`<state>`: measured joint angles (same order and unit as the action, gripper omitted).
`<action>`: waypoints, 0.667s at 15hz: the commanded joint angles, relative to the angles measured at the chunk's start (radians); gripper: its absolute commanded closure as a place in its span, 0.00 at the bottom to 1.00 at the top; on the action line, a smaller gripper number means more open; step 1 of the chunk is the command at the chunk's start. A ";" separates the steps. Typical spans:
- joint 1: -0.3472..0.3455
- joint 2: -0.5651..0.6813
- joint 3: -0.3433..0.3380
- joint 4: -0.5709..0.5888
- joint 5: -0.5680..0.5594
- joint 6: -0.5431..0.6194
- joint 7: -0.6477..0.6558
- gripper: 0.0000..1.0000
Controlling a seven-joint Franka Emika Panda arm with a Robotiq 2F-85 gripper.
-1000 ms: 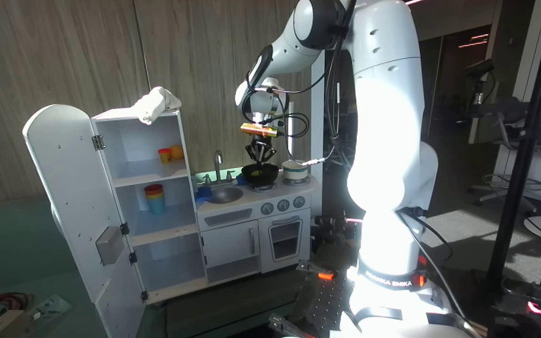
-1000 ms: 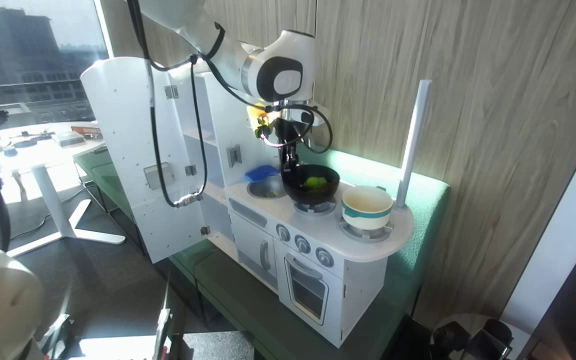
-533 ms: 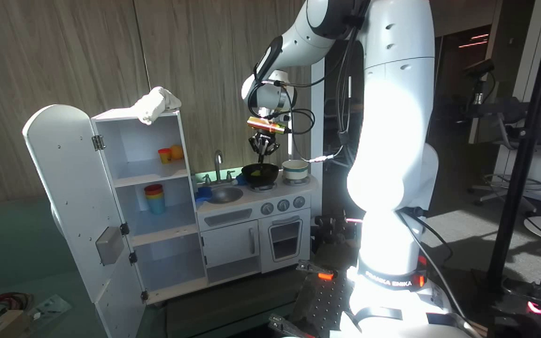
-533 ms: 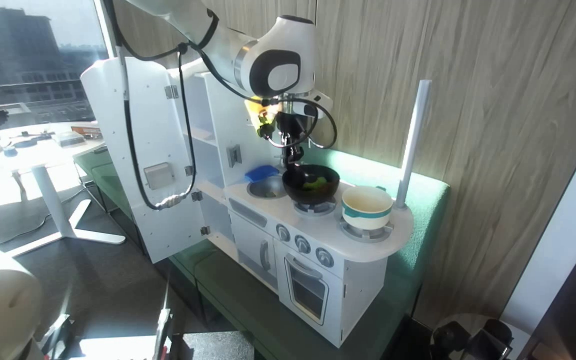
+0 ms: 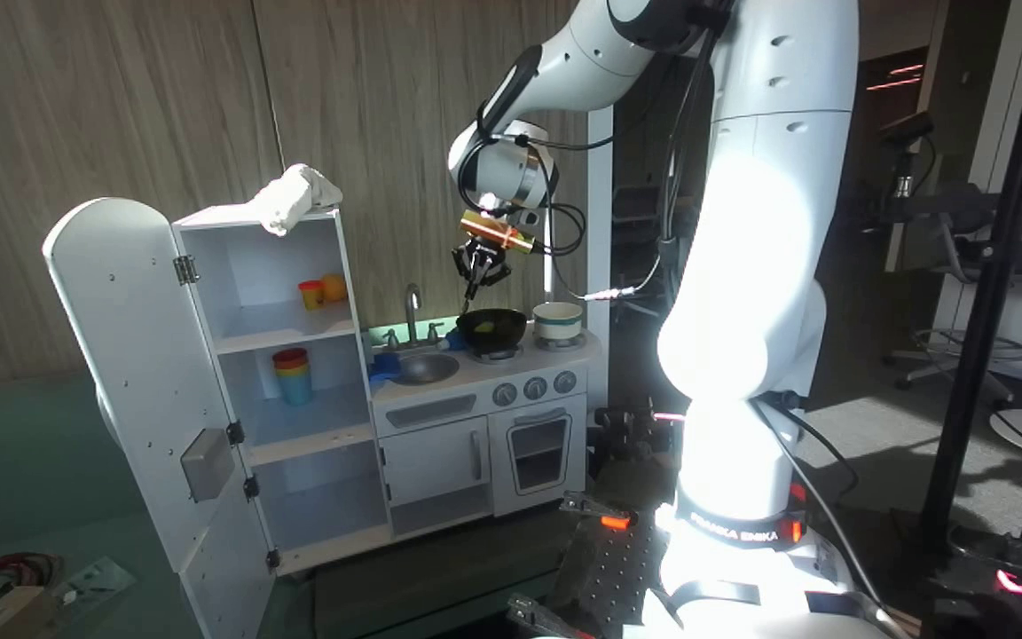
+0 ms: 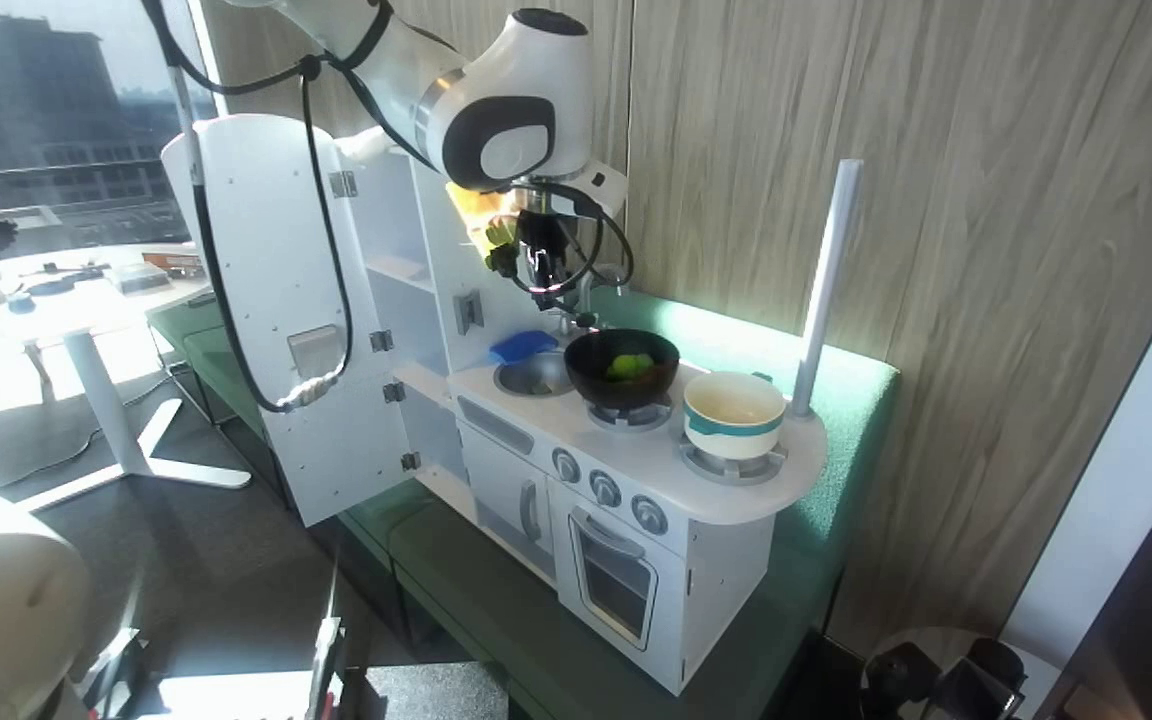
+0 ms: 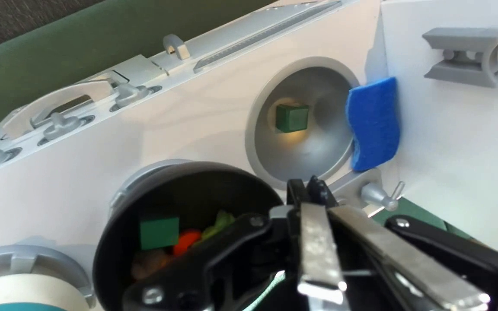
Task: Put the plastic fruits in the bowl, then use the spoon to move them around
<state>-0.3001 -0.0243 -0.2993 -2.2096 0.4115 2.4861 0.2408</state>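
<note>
The black bowl (image 6: 622, 385) stands on a stove burner and also shows in the wrist view (image 7: 123, 216). Inside it lie plastic fruits: an orange-red piece (image 7: 187, 240) and a yellow-green piece (image 7: 219, 223), with a green block and a dim pinkish piece beside them. In an exterior view a green piece (image 6: 629, 366) shows in the bowl. My gripper (image 5: 474, 286) is tilted, above and beside the bowl's sink-side rim. Its fingertips (image 7: 307, 190) are closed together on a thin dark utensil, apparently the spoon (image 5: 466, 306), whose far end is hard to make out.
The grey sink (image 7: 305, 151) holds a green block (image 7: 291, 118). A blue sponge (image 7: 373, 123) lies beside it, near the faucet (image 5: 412, 311). A white pot with a teal band (image 6: 734, 415) stands on the other burner. The shelf holds an orange ball (image 5: 334, 287) and cups (image 5: 293, 377).
My gripper has risen out of the bowl, moved towards the sink side and tilted. The utensil in it has come up out of the bowl. The bowl and its contents stay in place.
</note>
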 commanded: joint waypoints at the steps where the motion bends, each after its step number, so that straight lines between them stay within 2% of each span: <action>1: 0.044 -0.051 0.041 -0.050 0.022 0.051 -0.044 0.98; 5: 0.080 0.026 0.071 0.000 0.020 0.035 -0.032 0.98; 10: 0.077 0.156 0.073 0.099 -0.001 -0.003 0.005 0.98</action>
<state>-0.2156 0.0464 -0.2266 -2.1954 0.4120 2.4999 0.2290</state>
